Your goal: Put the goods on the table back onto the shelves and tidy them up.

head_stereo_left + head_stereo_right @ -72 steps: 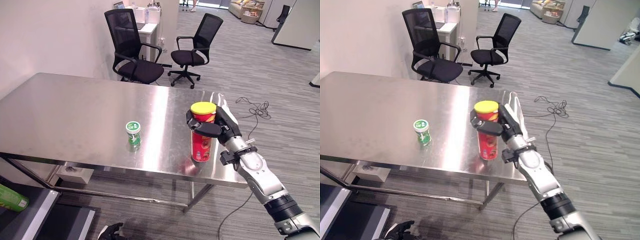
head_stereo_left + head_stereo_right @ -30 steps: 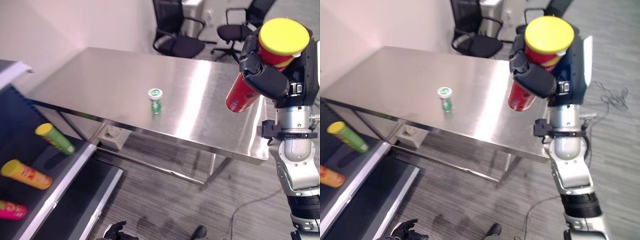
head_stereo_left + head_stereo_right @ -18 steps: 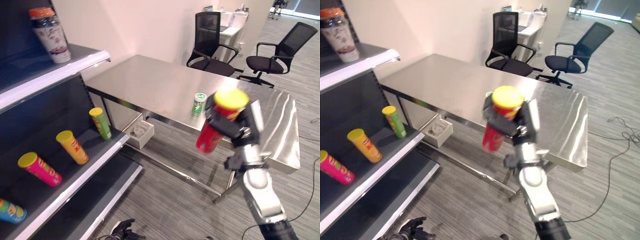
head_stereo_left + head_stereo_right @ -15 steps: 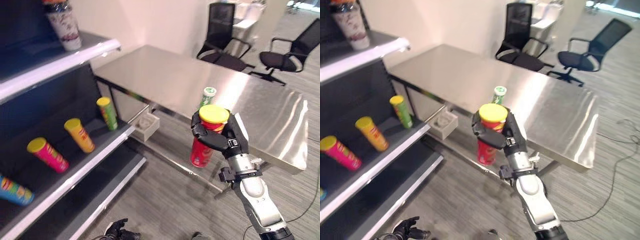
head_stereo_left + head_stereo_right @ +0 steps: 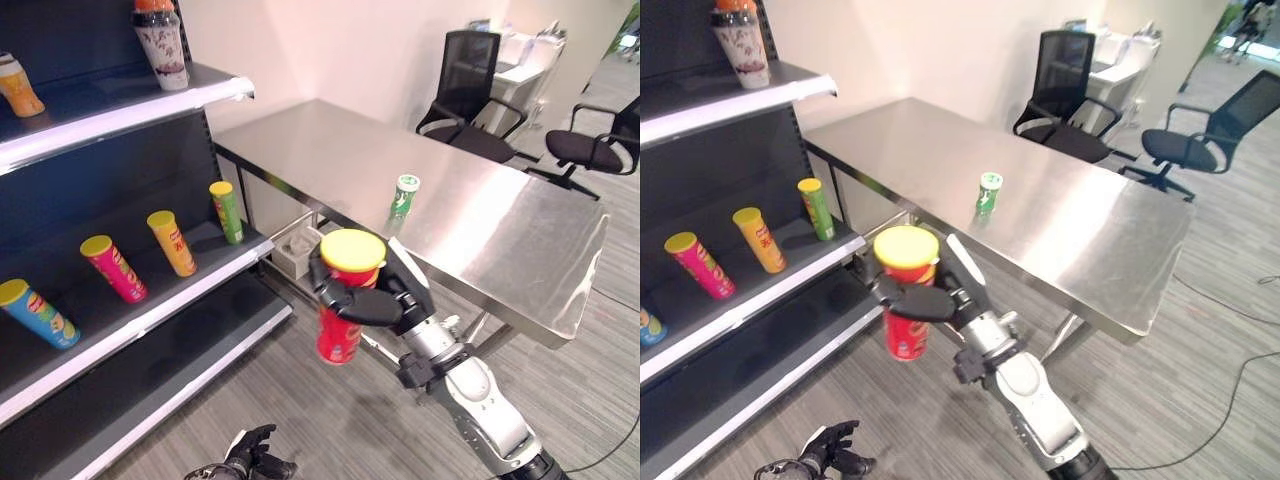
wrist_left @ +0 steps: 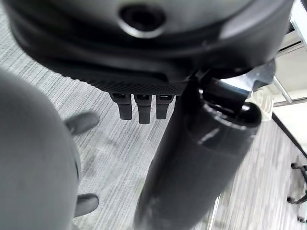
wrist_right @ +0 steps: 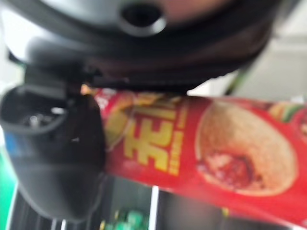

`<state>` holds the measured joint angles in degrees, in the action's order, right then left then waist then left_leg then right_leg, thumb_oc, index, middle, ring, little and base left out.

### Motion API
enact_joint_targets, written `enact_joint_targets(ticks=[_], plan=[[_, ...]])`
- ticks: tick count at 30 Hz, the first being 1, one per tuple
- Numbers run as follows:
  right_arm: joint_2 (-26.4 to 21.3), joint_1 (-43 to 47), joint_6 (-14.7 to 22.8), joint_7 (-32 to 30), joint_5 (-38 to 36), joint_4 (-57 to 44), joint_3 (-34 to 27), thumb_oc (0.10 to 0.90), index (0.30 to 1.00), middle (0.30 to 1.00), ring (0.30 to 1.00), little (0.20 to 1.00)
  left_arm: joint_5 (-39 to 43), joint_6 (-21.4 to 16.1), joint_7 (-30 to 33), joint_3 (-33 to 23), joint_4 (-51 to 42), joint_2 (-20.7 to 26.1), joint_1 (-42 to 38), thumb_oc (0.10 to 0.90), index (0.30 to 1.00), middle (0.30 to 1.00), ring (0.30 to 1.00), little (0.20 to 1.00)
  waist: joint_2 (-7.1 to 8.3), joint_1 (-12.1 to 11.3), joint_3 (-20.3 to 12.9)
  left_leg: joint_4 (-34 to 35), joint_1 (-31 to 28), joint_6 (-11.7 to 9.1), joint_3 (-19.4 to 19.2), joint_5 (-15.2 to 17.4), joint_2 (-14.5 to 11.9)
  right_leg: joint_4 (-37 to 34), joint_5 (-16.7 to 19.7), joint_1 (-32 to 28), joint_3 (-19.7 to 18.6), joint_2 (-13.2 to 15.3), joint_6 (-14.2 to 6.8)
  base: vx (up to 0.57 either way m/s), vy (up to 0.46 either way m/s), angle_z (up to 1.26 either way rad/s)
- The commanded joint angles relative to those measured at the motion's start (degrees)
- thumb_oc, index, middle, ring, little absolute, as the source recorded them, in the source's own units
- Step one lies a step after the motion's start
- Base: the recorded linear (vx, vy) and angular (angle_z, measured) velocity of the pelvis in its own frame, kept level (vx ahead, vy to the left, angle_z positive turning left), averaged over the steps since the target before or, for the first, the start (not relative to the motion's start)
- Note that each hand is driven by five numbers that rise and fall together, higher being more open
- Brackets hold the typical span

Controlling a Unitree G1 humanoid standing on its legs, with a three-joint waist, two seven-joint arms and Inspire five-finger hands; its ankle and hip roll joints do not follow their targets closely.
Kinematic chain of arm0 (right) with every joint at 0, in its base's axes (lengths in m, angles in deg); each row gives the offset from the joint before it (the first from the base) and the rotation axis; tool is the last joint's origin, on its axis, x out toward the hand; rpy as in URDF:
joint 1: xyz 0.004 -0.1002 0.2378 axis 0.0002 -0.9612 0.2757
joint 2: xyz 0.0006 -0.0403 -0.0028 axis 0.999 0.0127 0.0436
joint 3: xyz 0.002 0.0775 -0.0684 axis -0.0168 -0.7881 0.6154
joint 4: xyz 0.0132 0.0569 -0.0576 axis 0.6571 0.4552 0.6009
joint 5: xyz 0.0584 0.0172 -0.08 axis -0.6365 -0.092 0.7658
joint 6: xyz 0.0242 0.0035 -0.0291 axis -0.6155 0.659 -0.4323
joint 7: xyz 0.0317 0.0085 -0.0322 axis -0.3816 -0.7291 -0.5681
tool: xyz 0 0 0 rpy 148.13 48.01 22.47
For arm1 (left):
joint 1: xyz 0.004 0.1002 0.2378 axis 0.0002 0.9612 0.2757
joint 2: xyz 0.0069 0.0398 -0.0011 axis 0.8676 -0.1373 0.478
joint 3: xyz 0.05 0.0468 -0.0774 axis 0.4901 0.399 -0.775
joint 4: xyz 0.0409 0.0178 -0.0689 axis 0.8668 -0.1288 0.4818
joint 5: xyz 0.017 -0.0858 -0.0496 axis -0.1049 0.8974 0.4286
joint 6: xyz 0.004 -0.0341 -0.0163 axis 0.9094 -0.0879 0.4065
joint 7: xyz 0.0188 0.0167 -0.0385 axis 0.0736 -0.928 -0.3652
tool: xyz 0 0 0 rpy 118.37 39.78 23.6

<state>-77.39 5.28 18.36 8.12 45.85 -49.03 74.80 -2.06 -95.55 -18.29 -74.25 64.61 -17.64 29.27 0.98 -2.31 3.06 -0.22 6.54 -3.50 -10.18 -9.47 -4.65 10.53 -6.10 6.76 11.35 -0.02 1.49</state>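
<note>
We now face the shelves [image 5: 150,110], where tubes [image 5: 172,242] stand on the middle level; a moment ago the desk [image 5: 520,250] filled our view. Our right hand [image 5: 375,298] grips the red can [image 5: 340,335] upright over the floor, carried off the desk and nearly at shelving range. A green bottle [image 5: 403,195] waits on the desk.

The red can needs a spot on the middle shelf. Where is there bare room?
The middle shelf is bare between the green can and the shelf's right end. The four cans stand apart; the widest gap is between pink can and blue can.
</note>
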Motion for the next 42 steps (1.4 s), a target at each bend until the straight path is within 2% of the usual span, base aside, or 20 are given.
enact_joint_targets(ticks=[1,4,5,6,7,9,12,14,16,18,19,20,21,24,25,26,27,28,32,42], plan=[[2.37,7.52,3.08,-3.14,6.09,-3.28,-2.56,0.400,0.300,0.300,0.300,0.300,1.61,-1.21,2.73,0.92,1.39,-1.72,3.30,0.800,0.900,0.900,0.900,0.900,1.96,-0.66,2.83,-2.86,5.02,0.96,-3.78,5.39,4.46,-15.53,6.09,-8.95,1.41,4.44,-6.58,-0.22,0.043,0.57],[3.02,9.72,0.69,-5.52,13.57,-1.47,-0.35,0.400,0.300,0.300,0.300,0.300,3.20,-0.35,4.45,-0.76,1.64,-1.64,3.07,0.800,0.900,0.900,0.900,0.900,1.98,0.14,3.48,-4.01,2.25,0.25,-7.23,6.93,0.60,-15.53,6.94,-8.47,4.00,6.22,-6.51,-0.14,0.072,0.58],[3.31,10.13,0.20,-5.57,15.71,-1.57,0.18,0.400,0.300,0.300,0.300,0.300,2.93,-0.18,5.04,-1.32,2.19,-1.67,3.04,0.800,0.900,0.900,0.900,0.900,1.92,0.47,3.32,-3.86,0.80,0.02,-6.92,7.37,-0.38,-15.44,7.32,-8.23,4.70,6.87,-6.58,-0.13,0.244,0.78],[4.08,11.56,-0.40,-5.89,19.03,-0.98,2.18,0.400,0.300,0.300,0.300,0.300,2.22,0.02,6.37,-1.50,2.87,-1.47,3.15,0.800,0.900,0.900,0.900,0.900,0.97,0.81,2.78,-2.79,-2.40,-1.55,-4.03,6.44,-4.70,-14.50,7.20,-7.49,6.55,8.81,-6.81,-0.09,0.211,0.76],[4.10,11.62,-0.37,-5.91,19.05,-0.93,2.21,0.400,0.300,0.300,0.300,0.300,2.22,0.03,6.38,-1.53,2.87,-1.47,3.12,0.800,0.900,0.900,0.900,0.900,0.98,0.93,2.71,-2.66,-2.24,-1.52,-3.93,6.20,-4.65,-14.48,7.29,-7.33,6.65,8.83,-6.78,-0.08,0.269,0.67],[5.48,14.29,-0.46,-7.31,19.81,2.16,3.67,0.400,0.300,0.300,0.300,0.300,2.40,0.27,7.41,-1.02,2.99,-1.22,2.95,0.800,0.900,0.900,0.900,0.900,-0.63,0.87,2.42,0.77,-1.93,-3.41,-1.84,0.45,-10.98,-13.12,5.95,-6.70,7.30,10.65,-7.52,-0.03,0.300,0.56],[6.26,16.47,-0.46,-8.52,19.85,4.95,4.12,0.400,0.300,0.300,0.300,0.300,1.83,0.53,8.03,-0.07,2.66,-0.83,2.41,0.800,0.900,0.900,0.900,0.900,-1.83,1.16,3.15,4.14,-0.81,-5.03,-1.90,-4.35,-15.78,-11.15,4.51,-6.66,7.42,12.22,-8.21,0.00,0.411,0.63],[7.27,18.36,-1.48,-10.12,20.47,8.38,4.94,0.400,0.300,0.300,0.300,0.300,1.45,0.84,9.52,1.30,1.01,0.22,1.86,0.800,0.900,0.900,0.900,0.900,-4.25,0.84,3.27,5.22,-0.31,-8.35,0.87,-9.14,-21.31,-6.23,3.16,-6.11,5.28,16.53,-10.13,0.08,0.806,0.60],[7.29,17.74,-1.42,-10.58,20.77,8.62,4.67,0.400,0.300,0.300,0.300,0.300,1.10,0.74,9.90,1.70,0.15,0.57,1.84,0.800,0.900,0.900,0.900,0.900,-4.63,0.79,2.88,5.22,-0.55,-8.78,1.85,-10.12,-21.97,-4.57,2.86,-5.96,4.78,17.84,-10.88,0.12,0.490,0.09],[6.95,16.18,-1.76,-10.42,21.04,7.56,3.59,0.400,0.300,0.300,0.300,0.300,-0.44,0.82,9.79,3.08,-0.67,0.82,1.96,0.800,0.900,0.900,0.900,0.900,-4.84,1.31,2.03,3.74,-0.77,-8.48,1.98,-5.40,-21.60,-2.01,2.59,-6.49,4.23,20.44,-11.97,0.21,0.661,0.22],[7.12,12.99,-2.58,-10.29,22.66,7.04,1.45,0.400,0.300,0.300,0.300,0.300,-3.20,1.11,8.87,5.69,-0.51,0.94,0.17,0.800,0.900,0.900,0.900,0.900,-3.35,2.34,2.15,-2.30,0.94,-7.98,2.23,0.86,-18.40,0.72,4.79,-7.61,3.40,24.25,-13.32,0.16,0.731,0.35],[7.33,11.78,-3.00,-10.44,23.15,7.15,0.23,0.400,0.300,0.300,0.300,0.300,-3.88,1.22,8.15,6.36,-0.54,1.46,-0.55,0.800,0.900,0.900,0.900,0.900,-2.46,2.60,2.77,-5.39,1.95,-6.82,2.67,3.20,-16.06,3.80,7.78,-7.02,2.69,26.26,-13.29,0.09,0.541,0.53],[7.35,11.79,-3.02,-10.42,23.16,7.12,0.16,0.400,0.300,0.300,0.300,0.300,-3.87,1.23,8.14,6.38,-0.54,1.51,-0.59,0.800,0.900,0.900,0.900,0.900,-2.27,2.62,2.52,-5.63,2.45,-6.63,2.70,3.22,-15.78,3.73,8.00,-6.69,2.66,26.53,-13.40,0.01,0.347,0.53],[9.20,9.61,-3.20,-11.45,24.06,6.63,-1.50,0.400,0.300,0.300,0.300,0.300,-6.93,1.17,4.83,9.22,-2.39,3.56,0.38,0.800,0.900,0.900,0.900,0.900,-1.19,3.29,3.48,-5.68,1.25,-1.69,-0.38,7.14,-9.59,11.10,21.36,-3.53,2.69,32.31,-13.31,0.07,0.545,0.35],[10.16,9.34,-2.98,-11.91,24.47,6.81,-1.74,0.400,0.300,0.300,0.300,0.300,-6.91,1.17,5.03,9.37,-2.45,3.98,0.98,0.800,0.900,0.900,0.900,0.900,-1.50,3.31,3.60,-4.55,-0.28,-0.55,-1.44,7.54,-7.98,13.74,21.90,-2.75,3.84,33.28,-13.05,0.22,0.814,0.01],[10.67,8.89,-3.25,-12.90,26.31,7.32,-1.71,0.400,0.300,0.300,0.300,0.300,-5.83,1.68,5.27,8.30,-1.83,3.72,2.08,0.800,0.900,0.900,0.900,0.900,-2.24,4.17,3.80,-1.28,-3.62,0.94,-2.24,7.25,-5.23,17.35,17.65,-0.28,3.39,28.53,-11.08,0.18,0.577,-0.31],[10.67,8.89,-3.25,-12.90,26.32,7.33,-1.71,0.400,0.300,0.300,0.300,0.300,-5.83,1.68,5.27,8.30,-1.83,3.72,2.08,0.800,0.900,0.900,0.900,0.900,-2.22,4.12,3.82,-1.24,-3.68,0.94,-2.30,7.23,-5.22,17.40,17.63,-0.24,3.31,28.54,-11.07,0.33,0.858,-0.01],[9.49,9.65,-1.91,-15.21,27.33,6.59,-2.30,0.400,0.300,0.300,0.300,0.300,-6.26,1.79,4.67,9.49,0.42,1.93,1.92,0.800,0.900,0.900,0.900,0.900,-2.26,5.51,5.15,0.41,-6.36,2.11,-1.83,7.59,-0.63,11.12,5.44,1.74,4.24,11.17,-6.64,0.20,0.467,-0.14],[8.52,8.75,-1.98,-17.70,29.36,6.97,-3.55,0.400,0.300,0.300,0.300,0.300,-8.08,1.49,5.08,10.40,0.53,1.34,0.22,0.800,0.900,0.900,0.900,0.900,0.82,4.53,4.54,1.97,-7.27,2.54,1.73,8.63,4.33,-4.57,6.02,-2.69,3.12,5.25,-6.11,0.16,0.181,0.56],[7.61,3.81,-1.49,-16.98,29.57,4.64,-3.30,0.400,0.300,0.300,0.300,0.300,-5.40,1.58,6.67,6.09,0.10,0.61,2.75,0.800,0.900,0.900,0.900,0.900,0.90,4.10,2.52,4.94,-7.34,1.66,-0.70,7.98,2.59,-14.63,9.67,-6.35,1.94,5.03,-7.80,0.06,-0.063,0.14]])
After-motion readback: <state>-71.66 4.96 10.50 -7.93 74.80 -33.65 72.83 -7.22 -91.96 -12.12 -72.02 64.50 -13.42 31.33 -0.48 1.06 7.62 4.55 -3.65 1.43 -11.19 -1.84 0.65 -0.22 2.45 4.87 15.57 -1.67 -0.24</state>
